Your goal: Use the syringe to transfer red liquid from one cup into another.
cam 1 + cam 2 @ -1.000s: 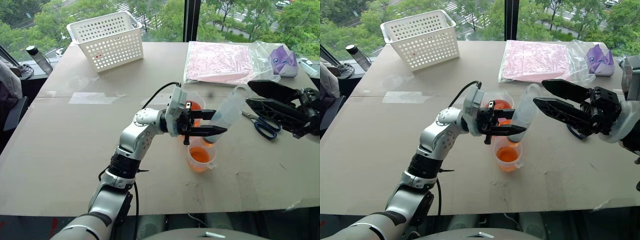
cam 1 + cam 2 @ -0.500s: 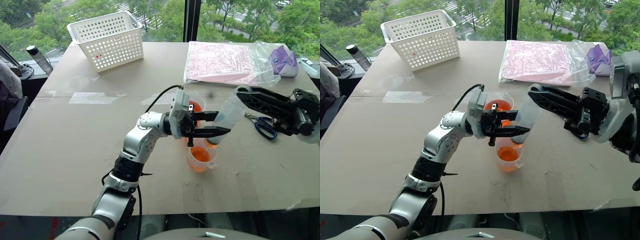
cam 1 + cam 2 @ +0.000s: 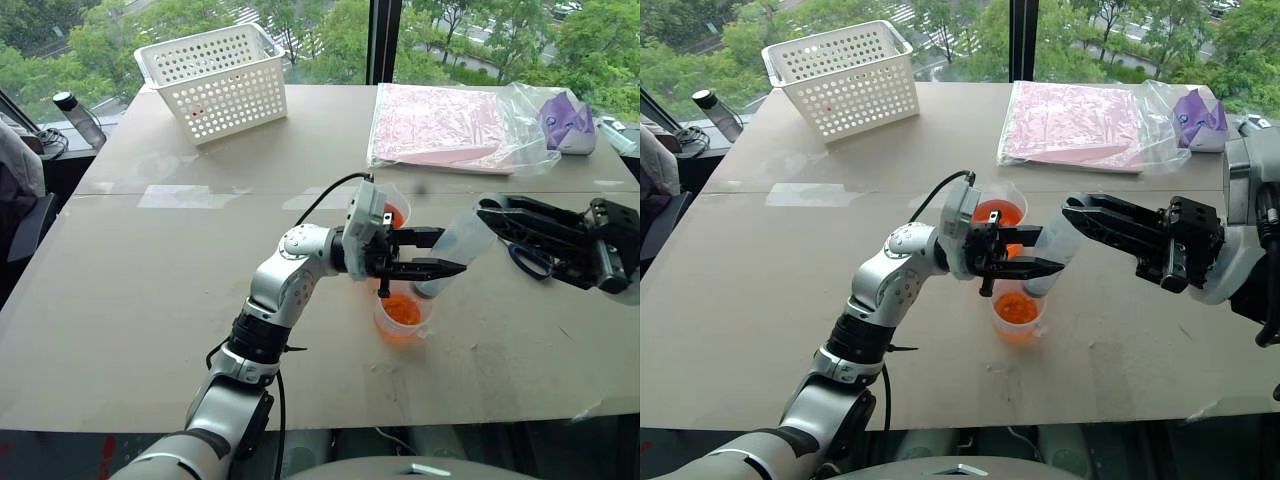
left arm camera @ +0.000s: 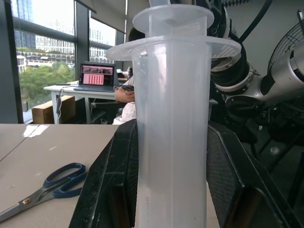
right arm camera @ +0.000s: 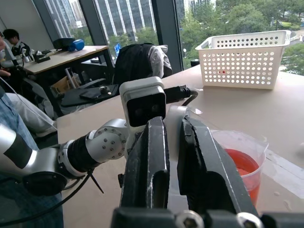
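Syringe pinched by both claws, mid-frame over the cups.
Left gripper (image 3: 425, 253) clenched on the syringe (image 3: 452, 250) barrel; right gripper (image 3: 1080, 212) clamped on its upper end. Nozzle tilts down over the smaller cup (image 3: 401, 316); taller cup (image 3: 998, 216) sits just behind, holding red liquid (image 5: 244, 164).

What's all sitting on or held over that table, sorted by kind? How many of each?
Cups with red liquid: 2 (taller, shorter)
Syringe: 1
White basket: 1
Scissors: 1
Pink bagged pack: 1
Purple item: 1
Total: 7
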`<move>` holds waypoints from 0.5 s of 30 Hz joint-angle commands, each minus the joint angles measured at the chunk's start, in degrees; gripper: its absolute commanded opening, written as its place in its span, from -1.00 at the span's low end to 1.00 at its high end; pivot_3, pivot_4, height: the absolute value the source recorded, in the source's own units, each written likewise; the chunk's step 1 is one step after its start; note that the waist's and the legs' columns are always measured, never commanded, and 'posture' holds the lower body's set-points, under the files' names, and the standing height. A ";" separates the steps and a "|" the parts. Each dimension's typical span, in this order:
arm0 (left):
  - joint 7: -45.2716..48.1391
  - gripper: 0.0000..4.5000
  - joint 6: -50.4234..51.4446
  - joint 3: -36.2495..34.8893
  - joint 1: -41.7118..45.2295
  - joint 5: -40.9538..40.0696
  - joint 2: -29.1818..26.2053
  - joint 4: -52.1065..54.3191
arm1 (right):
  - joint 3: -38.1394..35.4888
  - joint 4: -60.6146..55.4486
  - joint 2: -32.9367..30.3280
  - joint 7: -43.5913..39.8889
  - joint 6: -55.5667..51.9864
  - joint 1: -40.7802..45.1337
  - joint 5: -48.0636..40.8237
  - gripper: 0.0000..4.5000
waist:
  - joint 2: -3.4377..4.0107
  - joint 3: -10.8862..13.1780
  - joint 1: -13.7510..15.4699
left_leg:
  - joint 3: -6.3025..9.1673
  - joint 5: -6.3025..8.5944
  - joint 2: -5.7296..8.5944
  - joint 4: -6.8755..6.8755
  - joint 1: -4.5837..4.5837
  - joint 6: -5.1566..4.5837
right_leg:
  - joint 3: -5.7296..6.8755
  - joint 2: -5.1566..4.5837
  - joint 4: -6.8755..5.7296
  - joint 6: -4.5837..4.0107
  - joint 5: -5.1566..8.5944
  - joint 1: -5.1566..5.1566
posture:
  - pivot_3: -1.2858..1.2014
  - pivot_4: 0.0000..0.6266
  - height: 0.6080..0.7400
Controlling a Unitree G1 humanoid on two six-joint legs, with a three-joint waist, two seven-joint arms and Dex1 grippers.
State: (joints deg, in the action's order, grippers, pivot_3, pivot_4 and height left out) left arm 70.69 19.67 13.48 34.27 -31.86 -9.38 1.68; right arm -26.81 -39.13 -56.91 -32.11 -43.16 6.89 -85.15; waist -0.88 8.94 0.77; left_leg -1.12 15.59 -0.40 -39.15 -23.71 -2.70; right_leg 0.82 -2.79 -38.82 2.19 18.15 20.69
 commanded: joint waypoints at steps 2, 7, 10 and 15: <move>-0.09 -0.38 0.95 -3.17 1.87 -3.73 -0.13 2.35 | 4.02 -1.21 -1.03 -3.87 -0.96 -0.97 4.52 -0.96 | 0.00 -0.01 -0.11 | 0.00 0.00 0.00 0.00 0.02 0.00 | 0.00 0.01 -0.01 0.00 0.00 0.00 | 0.03 -0.52 1.00; 0.26 -0.38 2.35 -3.42 1.72 -5.07 -1.24 3.46 | 6.27 0.10 -1.03 -4.63 -0.75 0.62 5.63 -0.96 | 0.00 -0.02 -0.09 | 0.02 -0.03 -0.01 -0.01 0.02 0.05 | 0.00 0.01 -0.01 0.00 0.00 -0.01 | 0.03 -0.52 1.00; 0.06 -0.38 2.47 -3.40 1.63 -5.22 -1.47 3.65 | 6.87 0.43 -1.20 -5.18 -0.76 0.75 6.21 -0.96 | -0.01 -0.01 -0.04 | 0.03 -0.04 -0.01 -0.02 0.00 0.07 | 0.00 0.01 -0.01 0.00 0.00 -0.01 | 0.03 -0.52 1.00; -1.04 -0.38 2.25 -4.02 1.50 -5.20 -1.35 4.19 | 8.33 1.55 -1.75 -7.04 -1.89 1.72 3.96 -0.96 | -0.01 -0.01 0.05 | 0.03 -0.07 -0.01 -0.03 -0.03 0.12 | 0.02 -0.01 0.03 0.00 0.00 -0.01 | 0.03 -0.52 1.00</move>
State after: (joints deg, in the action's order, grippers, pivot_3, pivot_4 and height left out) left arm 71.23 23.42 13.34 34.23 -33.87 -11.99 2.11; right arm -21.16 -36.47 -57.13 -36.87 -41.60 9.56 -80.93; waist -0.89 8.93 0.82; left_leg -1.09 15.53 -0.41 -39.18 -23.74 -2.59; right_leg 0.84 -2.80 -38.78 2.19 18.15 20.68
